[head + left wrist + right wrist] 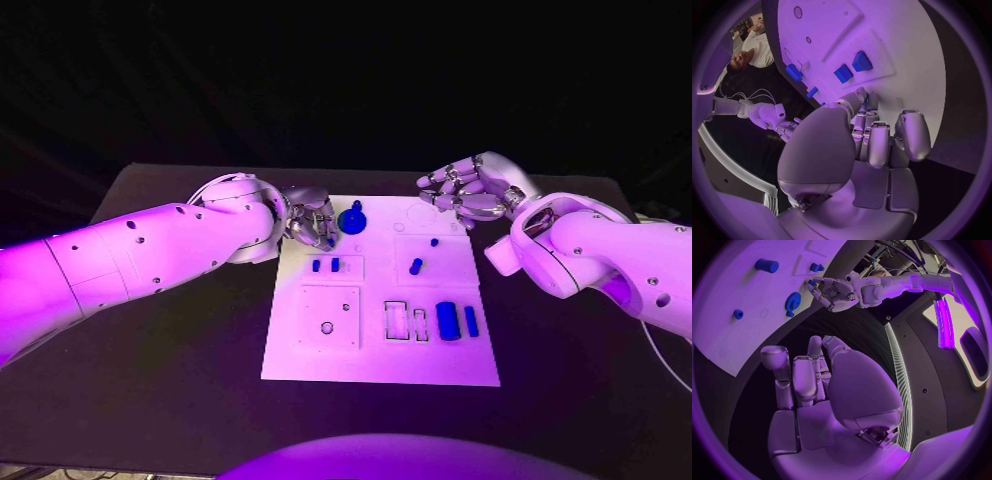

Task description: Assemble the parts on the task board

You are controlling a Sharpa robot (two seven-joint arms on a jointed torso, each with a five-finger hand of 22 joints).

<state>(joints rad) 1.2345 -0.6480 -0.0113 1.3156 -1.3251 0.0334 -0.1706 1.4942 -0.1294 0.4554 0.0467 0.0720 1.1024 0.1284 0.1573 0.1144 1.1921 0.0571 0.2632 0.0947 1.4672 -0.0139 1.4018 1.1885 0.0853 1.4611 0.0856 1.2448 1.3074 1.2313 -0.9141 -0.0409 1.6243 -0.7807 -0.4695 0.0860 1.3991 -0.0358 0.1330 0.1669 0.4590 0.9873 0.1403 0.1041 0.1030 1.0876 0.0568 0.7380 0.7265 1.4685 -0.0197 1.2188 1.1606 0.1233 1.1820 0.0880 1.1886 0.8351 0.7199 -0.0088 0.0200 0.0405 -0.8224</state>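
Head camera looks steeply down on task board [378,300] from above; wrist fisheyes sit close behind each hand, both facing board's far end.

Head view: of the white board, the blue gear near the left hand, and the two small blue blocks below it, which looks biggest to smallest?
1. White board
2. Blue gear
3. Two small blue blocks, which look alike in size

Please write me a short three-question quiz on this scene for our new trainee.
1. True or false: the right hand holds a blue part.
2. Which hand is at the task board's far left corner, beside the blue gear-shaped part? A) left hand B) right hand
3. Fill in: the largest blue cylinder lies on the board's ___ half, near or far.

Key: 1 false; 2 A; 3 near.
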